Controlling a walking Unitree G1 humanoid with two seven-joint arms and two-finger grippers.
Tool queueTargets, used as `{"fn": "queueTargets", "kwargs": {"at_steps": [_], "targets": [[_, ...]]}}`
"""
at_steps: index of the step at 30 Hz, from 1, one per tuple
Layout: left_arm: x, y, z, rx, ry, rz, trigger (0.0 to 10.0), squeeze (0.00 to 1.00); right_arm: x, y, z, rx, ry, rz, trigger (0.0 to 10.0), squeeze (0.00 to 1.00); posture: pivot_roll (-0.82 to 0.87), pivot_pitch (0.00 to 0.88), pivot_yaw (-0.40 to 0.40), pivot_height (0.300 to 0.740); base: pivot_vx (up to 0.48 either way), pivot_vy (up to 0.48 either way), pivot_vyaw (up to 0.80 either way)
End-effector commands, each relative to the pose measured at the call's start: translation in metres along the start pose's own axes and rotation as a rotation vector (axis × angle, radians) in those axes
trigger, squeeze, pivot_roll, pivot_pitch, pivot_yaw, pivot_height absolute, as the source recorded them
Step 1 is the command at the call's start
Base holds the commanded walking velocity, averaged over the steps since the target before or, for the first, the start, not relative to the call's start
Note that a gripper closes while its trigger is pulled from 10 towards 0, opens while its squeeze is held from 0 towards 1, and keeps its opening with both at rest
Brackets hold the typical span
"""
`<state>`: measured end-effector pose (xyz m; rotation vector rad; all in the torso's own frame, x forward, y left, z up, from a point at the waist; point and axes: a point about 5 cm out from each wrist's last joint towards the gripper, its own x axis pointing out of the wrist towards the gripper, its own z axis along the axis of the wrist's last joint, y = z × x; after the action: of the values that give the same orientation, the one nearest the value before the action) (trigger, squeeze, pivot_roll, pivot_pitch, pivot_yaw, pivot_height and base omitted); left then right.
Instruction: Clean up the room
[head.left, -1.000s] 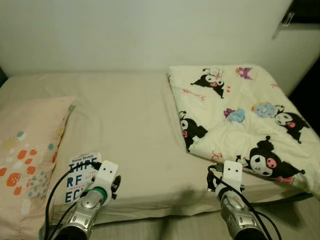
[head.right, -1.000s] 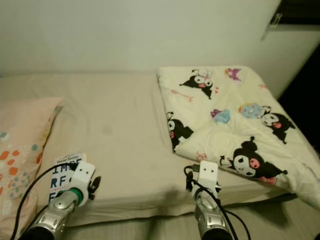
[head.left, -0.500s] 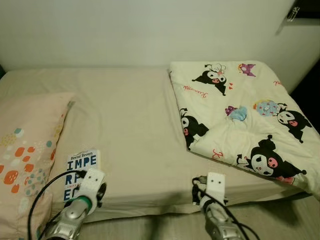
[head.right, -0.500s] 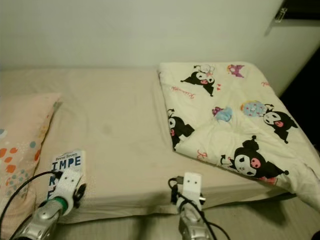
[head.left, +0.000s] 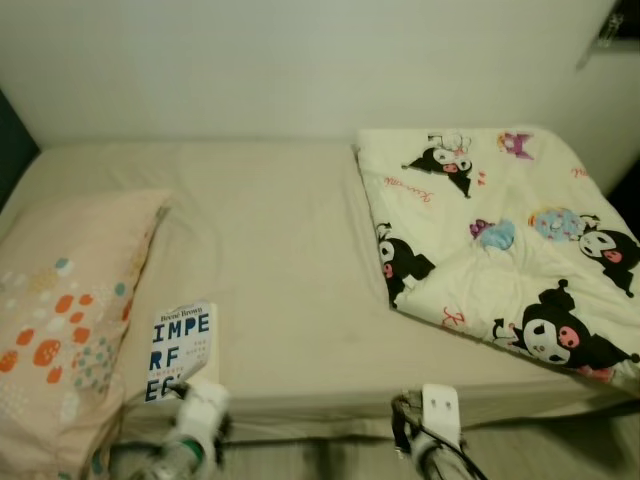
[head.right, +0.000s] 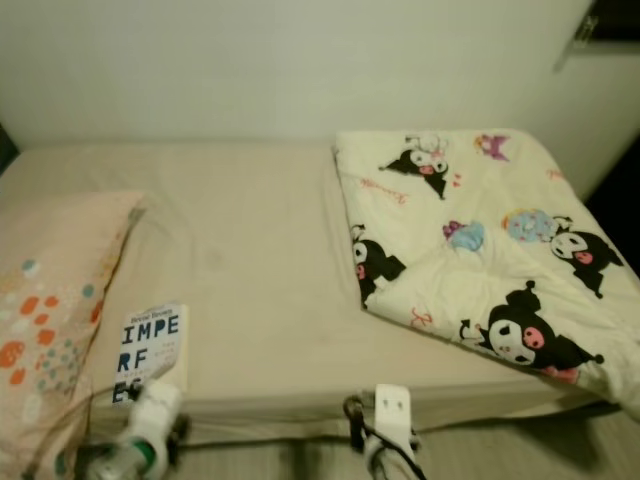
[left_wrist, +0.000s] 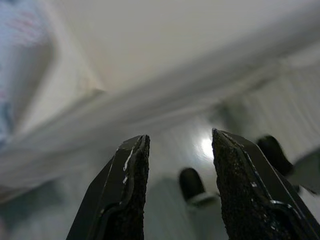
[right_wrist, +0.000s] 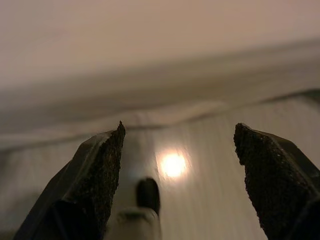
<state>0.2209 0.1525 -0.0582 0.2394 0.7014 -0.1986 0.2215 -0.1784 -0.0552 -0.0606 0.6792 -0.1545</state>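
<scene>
**Bed with book, pillow and folded blanket; both hands low and empty**

A bed (head.left: 280, 250) with a beige sheet runs across the head views, against a pale wall (head.left: 300, 60). On its left side lies a peach pillow (head.left: 60, 310) printed with orange and teal spots. Just beside the pillow, near the bed's front edge, a book (head.left: 180, 350) lies flat, its white cover bearing large dark letters; its lower end is partly hidden by the left arm. On the right side of the bed a cream blanket (head.left: 500, 260) with black cartoon figures lies folded, its inner edge running down the middle of the mattress and its outer part reaching the right edge of the bed. The sheet between book and blanket is bare.

Both arms sit low at the front edge of the bed. The left hand (left_wrist: 177, 185) is seen from its wrist camera with the two black fingers (left_wrist: 125, 195) parted by a moderate gap and nothing between them; beyond them is a blurred pale floor (left_wrist: 280, 100) and the bed's side. The right hand (right_wrist: 177, 180) has its fingers (right_wrist: 95, 180) spread wider, also holding nothing, pointing at a striped floor with a bright light spot (right_wrist: 172, 164) reflected on it.

No containers can be made out.
</scene>
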Motion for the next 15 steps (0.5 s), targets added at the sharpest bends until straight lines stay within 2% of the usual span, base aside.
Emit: {"fn": "queueTargets", "kwargs": {"at_steps": [1, 2, 5, 6, 8, 15], "targets": [[-0.001, -0.003, -0.003, 0.008, -0.001, 0.017, 10.0, 0.00, -0.001, -0.008, -0.008, -0.039, 0.033, -0.015, 10.0, 0.00, -0.03, 0.007, 0.093, 0.740, 0.000, 0.000, 0.00], [-0.001, -0.003, -0.003, 0.008, -0.001, 0.017, 10.0, 0.00, -0.001, -0.008, -0.008, -0.039, 0.033, -0.015, 10.0, 0.00, -0.03, 0.007, 0.093, 0.740, 0.000, 0.000, 0.00], [0.000, -0.022, 0.001, 0.012, -0.015, 0.008, 10.0, 0.00, -0.002, -0.039, -0.013, -0.066, 0.069, -0.107, 10.0, 0.00, -0.03, 0.012, 0.096, 0.740, 0.000, 0.000, 0.00], [0.000, -0.022, 0.001, 0.012, -0.015, 0.008, 10.0, 0.00, -0.002, -0.039, -0.013, -0.066, 0.069, -0.107, 10.0, 0.00, -0.03, 0.012, 0.096, 0.740, 0.000, 0.000, 0.00], [0.002, -0.024, 0.002, 0.015, -0.001, 0.013, 10.0, 0.00, -0.002, -0.053, -0.014, -0.071, 0.078, -0.157, 10.0, 0.00, -0.05, 0.015, 0.079, 0.740, 0.000, 0.000, 0.00], [0.004, -0.017, 0.007, -0.036, -0.012, 0.060, 10.0, 0.00, -0.002, -0.057, -0.013, -0.059, 0.093, -0.163, 10.0, 0.00, -0.10, 0.030, 0.084, 0.740, 0.000, 0.000, 0.00]]}}
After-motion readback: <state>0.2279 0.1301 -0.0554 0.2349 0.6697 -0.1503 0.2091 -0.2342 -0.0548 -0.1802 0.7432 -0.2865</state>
